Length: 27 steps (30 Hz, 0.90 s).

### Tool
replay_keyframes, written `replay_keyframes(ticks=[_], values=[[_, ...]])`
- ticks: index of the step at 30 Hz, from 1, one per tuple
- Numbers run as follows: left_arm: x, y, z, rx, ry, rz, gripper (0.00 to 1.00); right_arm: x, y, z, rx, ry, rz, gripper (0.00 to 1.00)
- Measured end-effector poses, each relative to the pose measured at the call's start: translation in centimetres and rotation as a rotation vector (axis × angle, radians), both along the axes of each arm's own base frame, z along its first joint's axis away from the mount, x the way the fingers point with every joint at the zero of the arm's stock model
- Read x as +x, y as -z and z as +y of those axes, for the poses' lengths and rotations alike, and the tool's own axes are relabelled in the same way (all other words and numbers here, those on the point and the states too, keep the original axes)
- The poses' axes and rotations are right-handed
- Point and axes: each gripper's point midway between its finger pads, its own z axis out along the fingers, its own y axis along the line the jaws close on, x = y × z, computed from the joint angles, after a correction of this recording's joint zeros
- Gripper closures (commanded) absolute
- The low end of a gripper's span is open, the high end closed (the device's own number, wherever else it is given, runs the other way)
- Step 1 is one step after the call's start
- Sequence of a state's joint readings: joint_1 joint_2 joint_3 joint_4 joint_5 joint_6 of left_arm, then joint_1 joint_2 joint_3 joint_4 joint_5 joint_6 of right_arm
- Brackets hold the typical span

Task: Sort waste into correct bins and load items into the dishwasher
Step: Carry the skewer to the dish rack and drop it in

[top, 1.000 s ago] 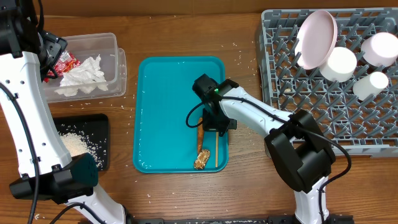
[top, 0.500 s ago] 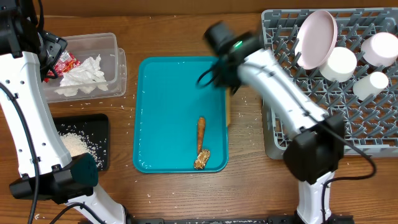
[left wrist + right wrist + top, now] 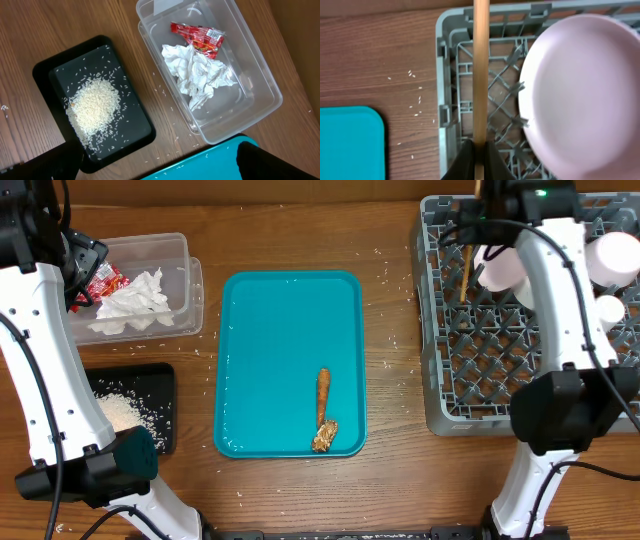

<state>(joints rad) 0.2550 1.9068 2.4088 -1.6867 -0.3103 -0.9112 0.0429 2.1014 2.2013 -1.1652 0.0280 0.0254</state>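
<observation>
Table [image 3: 390,480]: wood-grain top, stray white grains scattered on it.
Dish rack [image 3: 480,380]: grey, far-right corner.
Teal tray [image 3: 280,330]: middle of the table, long axis far edge to near edge.
Clear tub [image 3: 265,95]: far-left corner.
Black tray [image 3: 45,70]: left edge, nearer than the tub.
Plate [image 3: 585,95]: pale pink, standing on edge in the rack's far part.
Right gripper [image 3: 479,152]: over the rack's far-left part, clamped on a wooden stick [image 3: 480,75].
Left gripper [image 3: 160,149]: above the far-left corner, fingers wide apart, nothing between them.
Napkin [image 3: 197,75]: crumpled, white, in the tub.
Stick: long axis far-to-near, lying crosswise through the fingers, sticking out on both sides.
Wrapper [image 3: 197,36]: red, in the tub touching the napkin; white print too small to read.
Carrot [image 3: 323,393]: on the teal tray, long axis far-to-near, near end at the food scrap [image 3: 325,437].
Rice [image 3: 95,107]: heaped in the black tray.
</observation>
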Motion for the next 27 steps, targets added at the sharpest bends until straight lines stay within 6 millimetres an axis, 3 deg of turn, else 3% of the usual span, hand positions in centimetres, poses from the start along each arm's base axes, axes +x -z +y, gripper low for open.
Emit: replay_keyframes(ticks=[6,13,22,27], values=[[0.0,0.0,0.0,0.000,0.000,0.000,0.00,-0.2,1.9,0.0,0.021,-0.039,0.033,0.94],[0.0,0.0,0.0,0.000,0.000,0.000,0.00,-1.3,5.0,0.5,0.037,-0.065,0.106,0.64],[0.0,0.0,0.0,0.000,0.000,0.000,0.00,-2.2,5.8,1.3,0.070,-0.065,0.148,0.57],[0.0,0.0,0.0,0.000,0.000,0.000,0.00,-2.8,6.0,1.8,0.086,-0.058,0.174,0.37]])
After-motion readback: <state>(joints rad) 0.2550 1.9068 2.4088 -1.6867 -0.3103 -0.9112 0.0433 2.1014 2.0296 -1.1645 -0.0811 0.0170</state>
